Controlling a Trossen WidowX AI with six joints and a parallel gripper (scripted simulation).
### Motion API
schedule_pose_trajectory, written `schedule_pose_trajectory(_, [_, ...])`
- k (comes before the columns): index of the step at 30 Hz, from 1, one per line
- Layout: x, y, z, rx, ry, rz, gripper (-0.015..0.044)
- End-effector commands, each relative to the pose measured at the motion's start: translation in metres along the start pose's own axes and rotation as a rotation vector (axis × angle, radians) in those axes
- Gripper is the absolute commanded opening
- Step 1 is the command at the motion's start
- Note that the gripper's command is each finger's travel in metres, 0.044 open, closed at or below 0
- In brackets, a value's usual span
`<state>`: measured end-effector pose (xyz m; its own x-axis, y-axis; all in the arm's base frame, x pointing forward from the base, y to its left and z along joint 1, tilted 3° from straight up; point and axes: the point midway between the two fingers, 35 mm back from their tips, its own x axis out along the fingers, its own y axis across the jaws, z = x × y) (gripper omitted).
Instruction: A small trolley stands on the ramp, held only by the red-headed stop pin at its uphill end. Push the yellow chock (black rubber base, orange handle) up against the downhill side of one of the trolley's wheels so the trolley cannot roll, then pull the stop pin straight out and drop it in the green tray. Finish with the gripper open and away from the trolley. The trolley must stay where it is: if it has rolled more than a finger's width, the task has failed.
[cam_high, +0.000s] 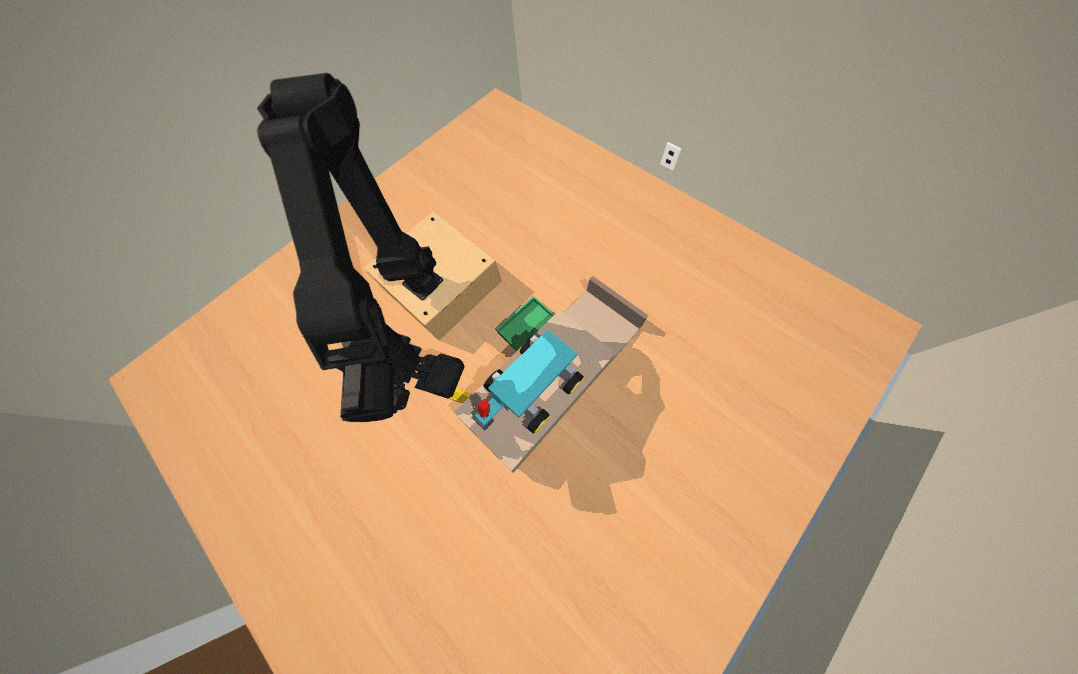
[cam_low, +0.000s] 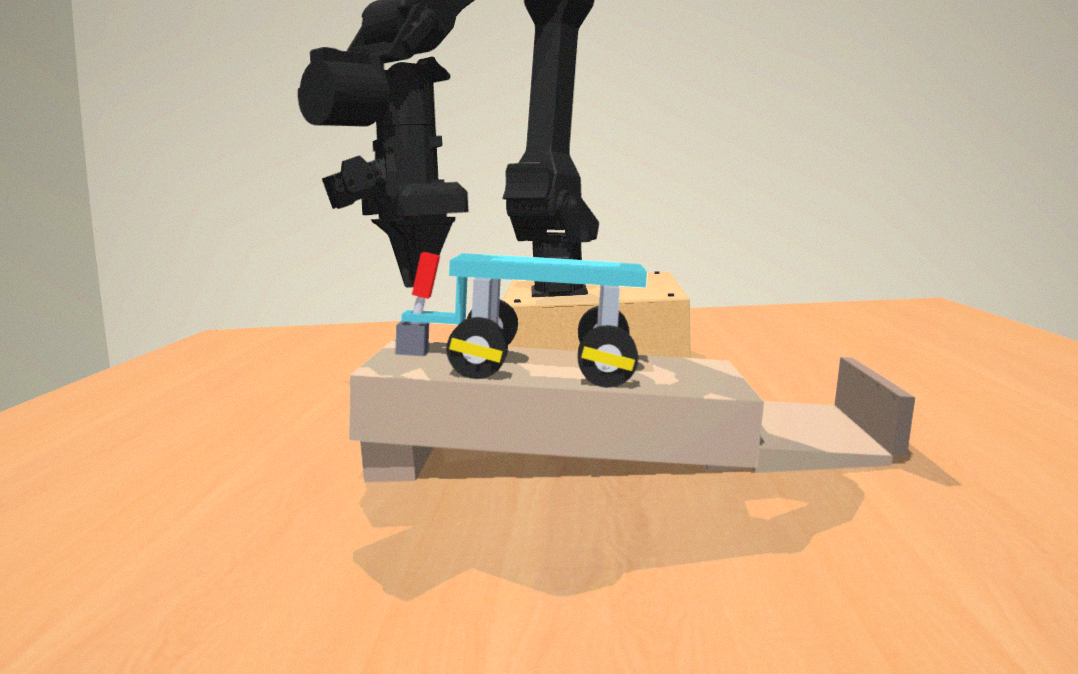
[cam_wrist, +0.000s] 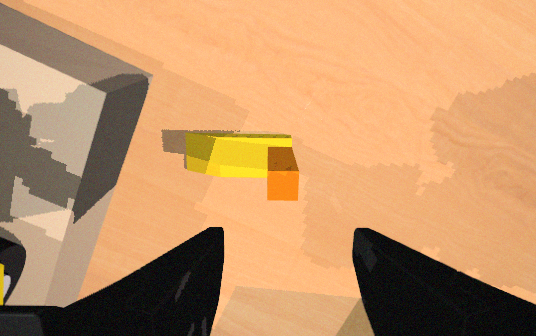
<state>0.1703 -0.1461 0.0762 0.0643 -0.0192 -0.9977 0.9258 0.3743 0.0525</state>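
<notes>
The blue trolley stands on the ramp. The red-headed stop pin stands through the trolley's tongue at the dark block, uphill end. The yellow chock lies on the table beside the ramp's uphill end, its orange handle pointing away from the ramp; the top view shows only part of it. My gripper is part open and empty, pointing down above the chock's handle side. The green tray holds nothing that I can see.
The wooden base block of the arm stands behind the tray and trolley. An upright end board closes the ramp's downhill end. The trolley's near-arm wheels stand close to the ramp edge beside the tray.
</notes>
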Motion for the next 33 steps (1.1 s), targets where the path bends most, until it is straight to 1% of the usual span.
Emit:
schedule_pose_trajectory(1, [0.016, -0.001, -0.002, 0.008, 0.01, 0.0, 0.019])
schedule_pose_trajectory(10, [0.04, -0.001, -0.002, 0.008, 0.01, 0.0, 0.019])
schedule_pose_trajectory(17, [0.043, -0.001, -0.002, 0.008, 0.01, 0.0, 0.019])
schedule_pose_trajectory(33, [0.068, -0.001, -0.002, 0.008, 0.01, 0.0, 0.019])
